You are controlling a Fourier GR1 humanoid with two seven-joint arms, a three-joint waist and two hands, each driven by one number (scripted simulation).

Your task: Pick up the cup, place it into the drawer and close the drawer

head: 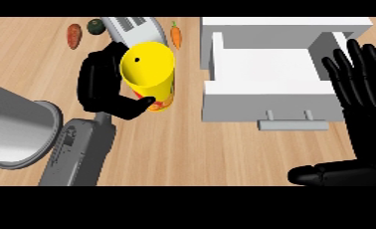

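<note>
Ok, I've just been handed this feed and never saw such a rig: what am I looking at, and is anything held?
There is one picture, taken from the robot's head, looking steeply down at a wooden counter. The grey forearms with black hands are the robot's own. Its left hand curls round a tilted yellow cup. Its right hand rests open at the right edge, beside a white drawer that stands open; the cup is not yet in it. Farther back lie a carrot, a reddish vegetable and a dark green one.
</note>
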